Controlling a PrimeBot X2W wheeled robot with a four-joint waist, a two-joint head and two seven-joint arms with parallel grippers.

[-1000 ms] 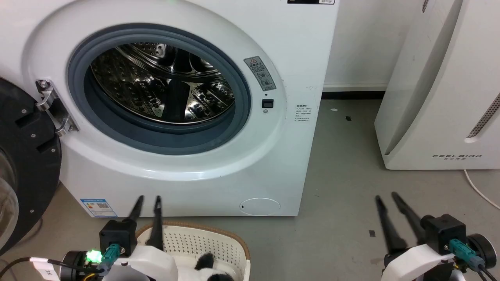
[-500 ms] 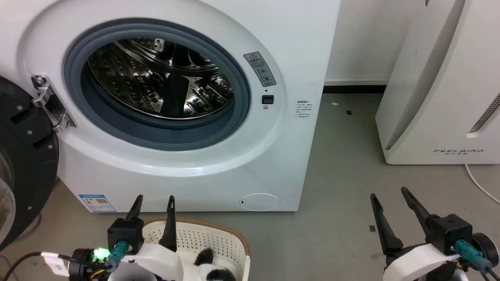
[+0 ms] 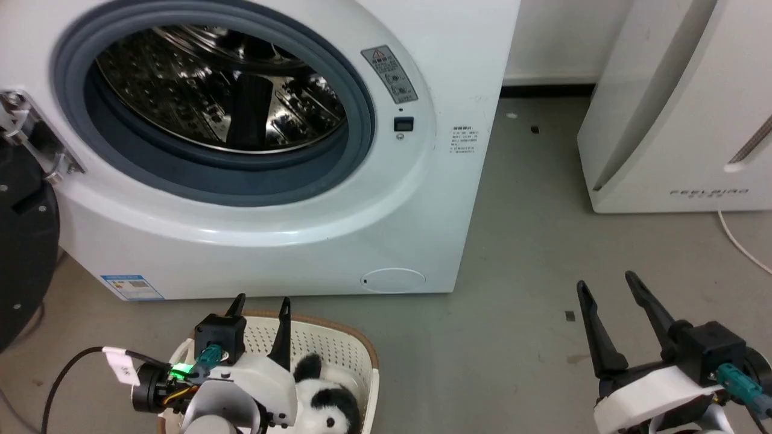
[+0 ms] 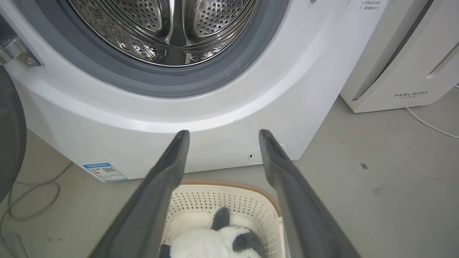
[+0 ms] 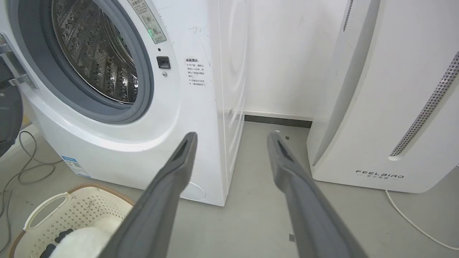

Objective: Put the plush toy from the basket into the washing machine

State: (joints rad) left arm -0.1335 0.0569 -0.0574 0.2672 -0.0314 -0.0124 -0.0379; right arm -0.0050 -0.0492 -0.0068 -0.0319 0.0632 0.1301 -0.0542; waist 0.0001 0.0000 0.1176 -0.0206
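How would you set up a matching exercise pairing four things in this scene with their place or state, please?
Things:
1. toy
2. basket
3. drum
4. door

Place or state:
a. swung open
b. lying in the basket
c. on the floor before the washer
d. shiny perforated steel

Pairs: 1-b, 2-c, 3-d, 4-a

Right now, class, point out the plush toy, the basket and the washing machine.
plush toy [image 3: 316, 396], head view, its white fur.
basket [image 3: 329, 345], head view, perforated far wall.
washing machine [image 3: 259, 253], head view, white front panel.
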